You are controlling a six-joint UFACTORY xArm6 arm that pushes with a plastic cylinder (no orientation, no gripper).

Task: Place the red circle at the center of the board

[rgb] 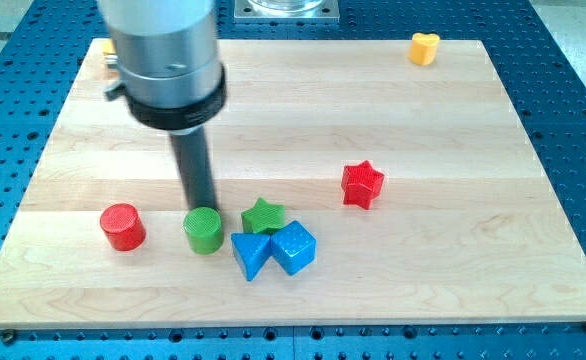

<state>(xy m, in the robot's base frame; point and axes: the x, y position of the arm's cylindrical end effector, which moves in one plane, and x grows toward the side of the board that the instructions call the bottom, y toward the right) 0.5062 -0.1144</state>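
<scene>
Red circle point(123, 226) left of my tip point(201, 207) | tip behind green circle point(203, 230), touching | no jaws: rod holds nothing | centre unreached

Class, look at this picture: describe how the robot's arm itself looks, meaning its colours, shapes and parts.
A wide, smooth silver-grey cylinder enters from the view's top, ending in a thicker black collar. From that hangs a straight, narrow dark rod; my tip ends just behind the green circle. No cables or markings are visible.
</scene>
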